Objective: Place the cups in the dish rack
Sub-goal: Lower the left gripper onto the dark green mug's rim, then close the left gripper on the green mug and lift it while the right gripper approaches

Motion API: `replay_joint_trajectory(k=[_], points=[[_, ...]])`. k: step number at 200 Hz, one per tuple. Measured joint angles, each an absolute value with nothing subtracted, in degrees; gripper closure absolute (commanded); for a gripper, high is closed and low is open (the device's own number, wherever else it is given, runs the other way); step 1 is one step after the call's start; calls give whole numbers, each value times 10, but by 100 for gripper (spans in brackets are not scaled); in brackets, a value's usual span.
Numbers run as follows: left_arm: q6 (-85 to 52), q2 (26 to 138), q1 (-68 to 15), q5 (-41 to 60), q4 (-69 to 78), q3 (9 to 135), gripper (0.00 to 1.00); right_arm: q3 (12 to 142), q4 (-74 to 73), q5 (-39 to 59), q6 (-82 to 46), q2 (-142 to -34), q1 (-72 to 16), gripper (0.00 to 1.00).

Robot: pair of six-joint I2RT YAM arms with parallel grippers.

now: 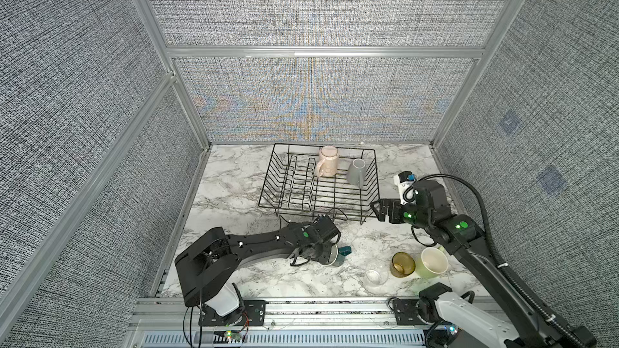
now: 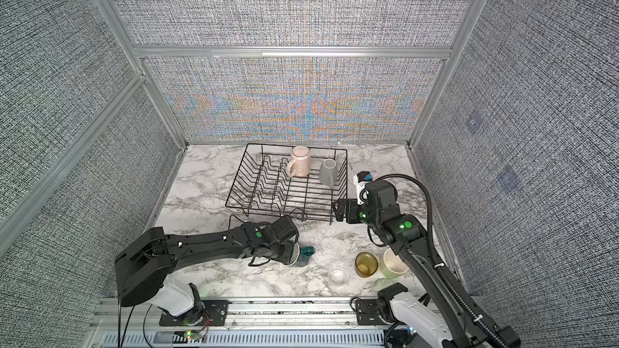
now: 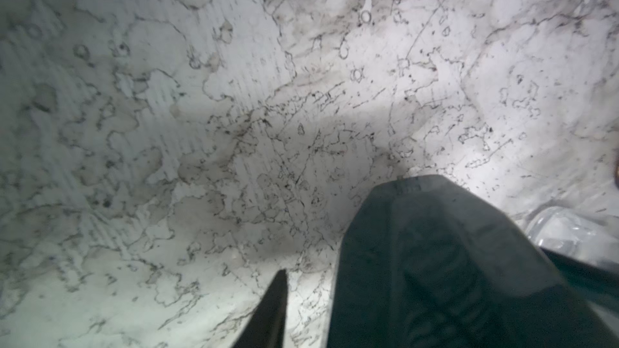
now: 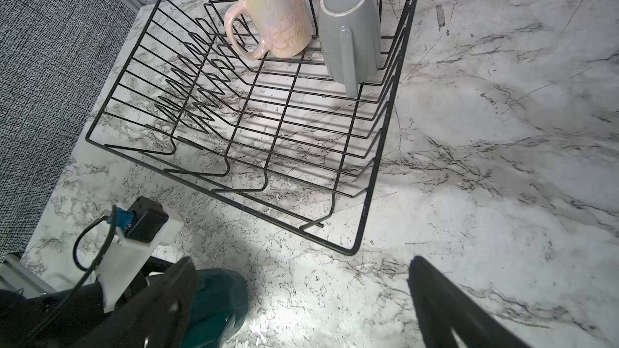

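The pink mug [image 1: 327,162] and grey mug [image 1: 356,172] stand mouth-down in the far right part of the rack [image 4: 383,128], so the step in hand looks like picking up a third cup, the teal mug [image 4: 217,299]. It sits on the surface [image 1: 234,195] just off the rack's near edge.

The left end effector [image 1: 326,254] is down over the mug's mouth. Its jaws are hidden, so I cannot tell whether it grips. The right end effector [image 1: 376,210] hangs spread wide and empty beside the rack's near right corner.

The mug seems about upright, long axis near vertical, with its handle turned to the right, though its mouth is covered.

The next move calls for a sure hold, a lift clear of the rack's near wall, and a turn to mouth-down.

The clear glass [image 1: 375,274], amber glass [image 1: 403,264] and green cup [image 1: 432,262] wait farther from the rack.
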State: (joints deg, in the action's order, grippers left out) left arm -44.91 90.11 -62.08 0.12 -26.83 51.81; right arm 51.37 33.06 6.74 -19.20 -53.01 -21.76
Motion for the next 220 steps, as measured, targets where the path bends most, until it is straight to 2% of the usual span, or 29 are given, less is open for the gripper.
replay_joint_trajectory(k=[11,32,71,119,154,195,220], points=[[-449,896,-619,16,-253,524,98,510,329,67,-196,-530,-218,1],[-444,900,-620,26,-227,528,100,507,328,70,-200,-530,-218,1],[-435,867,-621,45,-243,511,100,506,327,75,-206,-529,-218,1],[-430,772,-620,37,-267,494,100,524,335,100,-220,-519,-219,1],[-420,699,-620,8,-279,488,100,528,344,173,-258,-505,-223,1],[-376,622,-609,-11,-252,461,100,527,358,306,-315,-461,-237,5],[-353,591,-591,24,-216,450,100,519,371,351,-316,-425,-247,13]])
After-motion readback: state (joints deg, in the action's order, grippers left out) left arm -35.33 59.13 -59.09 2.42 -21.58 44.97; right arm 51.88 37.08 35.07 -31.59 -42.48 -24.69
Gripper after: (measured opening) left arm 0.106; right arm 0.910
